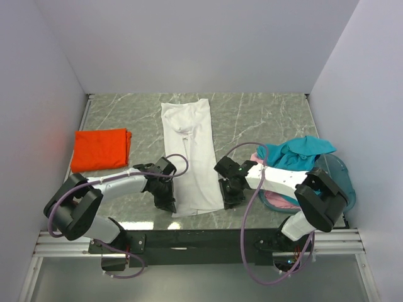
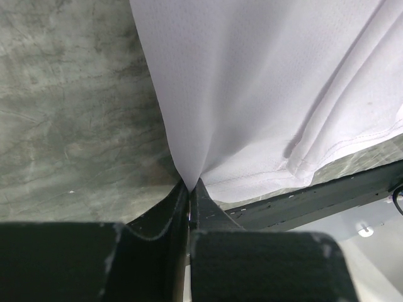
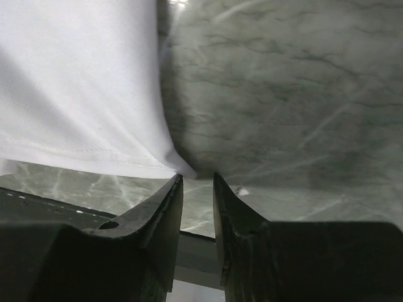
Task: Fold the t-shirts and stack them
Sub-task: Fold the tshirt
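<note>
Only up close: left tool [image 2: 189,187] tight on the white t-shirt [image 2: 252,82], right tool [image 3: 197,178] ajar beside its corner.

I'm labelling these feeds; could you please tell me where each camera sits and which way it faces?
Top external: above and behind the bases, looking down on the table; both arms show.
Left wrist: on the left arm, looking along the left gripper, shut on the white t-shirt hem.
Right wrist: on the right arm, looking past the open right gripper at the shirt's other corner.
Shared: all show that shirt.
</note>
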You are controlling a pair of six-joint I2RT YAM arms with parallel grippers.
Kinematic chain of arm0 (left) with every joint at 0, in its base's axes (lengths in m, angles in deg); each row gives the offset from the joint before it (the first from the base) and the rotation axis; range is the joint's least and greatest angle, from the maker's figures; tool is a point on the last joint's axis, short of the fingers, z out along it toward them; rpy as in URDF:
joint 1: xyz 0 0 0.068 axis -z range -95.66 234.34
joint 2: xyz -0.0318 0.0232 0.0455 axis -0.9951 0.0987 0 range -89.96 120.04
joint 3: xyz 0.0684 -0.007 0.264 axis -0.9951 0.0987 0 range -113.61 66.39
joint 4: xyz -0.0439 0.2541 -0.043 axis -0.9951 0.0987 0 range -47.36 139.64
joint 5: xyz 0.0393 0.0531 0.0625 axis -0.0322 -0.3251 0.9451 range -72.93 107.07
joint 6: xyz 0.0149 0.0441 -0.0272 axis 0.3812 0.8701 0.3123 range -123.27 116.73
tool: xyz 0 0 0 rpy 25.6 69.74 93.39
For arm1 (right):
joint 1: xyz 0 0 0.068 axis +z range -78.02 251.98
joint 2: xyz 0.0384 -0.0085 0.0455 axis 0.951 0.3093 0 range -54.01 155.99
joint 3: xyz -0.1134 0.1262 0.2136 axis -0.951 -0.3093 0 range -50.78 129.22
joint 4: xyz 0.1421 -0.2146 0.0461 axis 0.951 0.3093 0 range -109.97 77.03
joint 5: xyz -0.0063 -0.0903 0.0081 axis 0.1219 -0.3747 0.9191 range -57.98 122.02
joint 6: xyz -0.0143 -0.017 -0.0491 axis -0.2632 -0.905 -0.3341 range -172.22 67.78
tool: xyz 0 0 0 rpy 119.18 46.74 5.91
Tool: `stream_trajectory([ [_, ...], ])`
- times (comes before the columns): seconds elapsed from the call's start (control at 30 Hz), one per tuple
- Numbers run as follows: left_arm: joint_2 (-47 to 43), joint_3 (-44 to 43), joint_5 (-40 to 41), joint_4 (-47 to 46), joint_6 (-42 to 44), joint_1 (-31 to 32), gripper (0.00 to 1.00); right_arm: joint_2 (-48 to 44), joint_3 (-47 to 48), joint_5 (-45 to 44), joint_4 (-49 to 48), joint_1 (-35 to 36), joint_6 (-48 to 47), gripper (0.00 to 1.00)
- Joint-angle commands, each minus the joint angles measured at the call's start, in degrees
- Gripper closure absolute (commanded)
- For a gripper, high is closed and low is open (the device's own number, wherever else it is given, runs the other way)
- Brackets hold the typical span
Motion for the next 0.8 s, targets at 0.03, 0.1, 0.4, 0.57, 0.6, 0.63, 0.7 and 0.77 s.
stream_trajectory([
  [0.03,-0.04,2.58,5.93,2.82,0.3,0.66,0.92,-2.74,0.62,-2.68,3.5,-0.91,-1.0,0.67],
  [0.1,-0.65,2.67,5.84,2.82,0.3,0.66,0.92,-3.18,1.24,-2.77,4.2,-0.91,-1.01,0.66],
  [0.4,-4.16,2.14,6.19,3.61,-0.84,0.75,0.78,-5.9,5.46,1.71,3.86,-0.91,-1.71,0.62],
  [0.57,-6.97,1.26,7.51,5.1,-1.72,0.66,0.61,-2.57,5.37,4.87,0.78,-0.47,-2.32,0.6],
  [0.6,-7.33,1.17,7.6,5.28,-1.81,0.66,0.59,-1.95,5.29,5.14,0.52,-0.29,-2.32,0.59],
  [0.63,-7.59,1.17,7.6,5.28,-2.07,0.66,0.57,-0.9,5.2,5.23,-0.36,-0.12,-2.41,0.59],
  [0.7,-8.04,1.44,6.9,5.11,-2.07,0.66,0.54,0.07,5.02,5.58,-1.06,-0.03,-2.41,0.58],
  [0.77,-7.86,2.05,6.02,4.58,-2.16,0.66,0.54,1.39,5.02,5.58,-1.33,0.15,-2.59,0.58],
])
